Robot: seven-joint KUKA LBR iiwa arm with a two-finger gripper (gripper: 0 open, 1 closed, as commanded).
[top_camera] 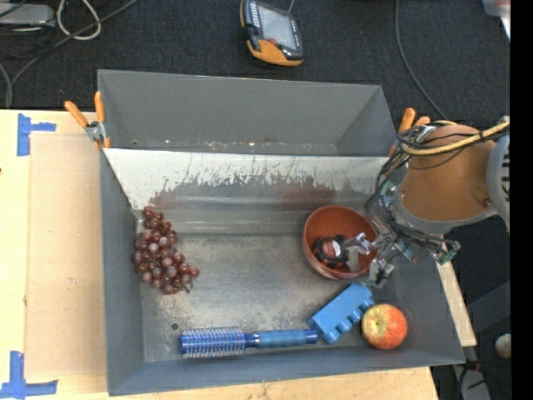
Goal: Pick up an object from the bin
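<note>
The gripper (373,257) hangs below the orange wrist cover (441,182) at the right side of the bin (250,123), low over the right-hand rim of a round terracotta-brown bowl (321,223). Whether the gripper is spread or closed cannot be determined from this angle, and nothing can be confirmed as clamped in it. The bowl stands upright on the bin floor, right of centre, and contains a small dark object with red and white patches (331,250), which lies just to the view's left of the gripper. This is the governing relation: the bowl body and its contents lie to the left of the tool, and the nearest graspable edge is the rim section directly beneath it. The bowl is round and has no long axis; the rim at that point runs roughly from the top of the view towards the bottom, so a grip across the wall would probably need one jaw inside and one outside. Just below the bowl a blue toothed block (341,311) lies on a diagonal, with a red-and-yellow apple (384,326) just beside its right end. A blue hairbrush (246,340) lies lengthwise along the near wall. A bunch of dark red grapes (161,252) rests well apart at the left side.
</note>
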